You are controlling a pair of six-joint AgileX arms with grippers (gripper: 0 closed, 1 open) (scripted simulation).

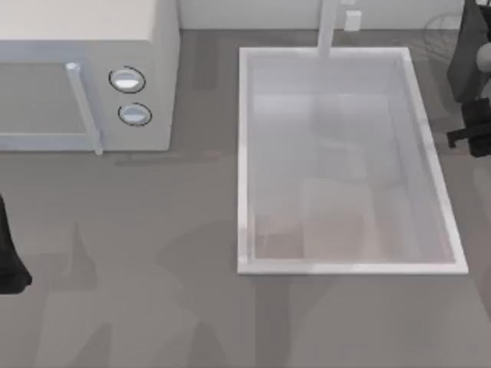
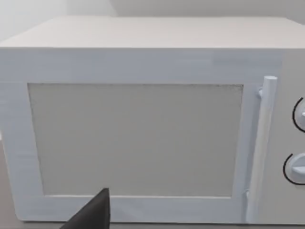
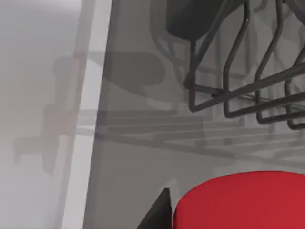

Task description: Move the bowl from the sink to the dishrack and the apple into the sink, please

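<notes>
In the right wrist view the apple [image 3: 243, 200] is showing closest, a plain bright red rounded lump held above the grey table against a dark finger [image 3: 159, 212] of the right gripper, with the grey wires of the dishrack [image 3: 248, 90] standing beyond it and the white rim of the sink [image 3: 88, 119] running alongside. I cannot tell whether the left gripper is open or closed. From above, the sink [image 1: 245, 153] is sitting in the middle, the right arm [image 1: 472, 77] at the right edge, the left arm [image 1: 9, 261] parked at the left edge, facing the microwave [image 2: 143, 129].
</notes>
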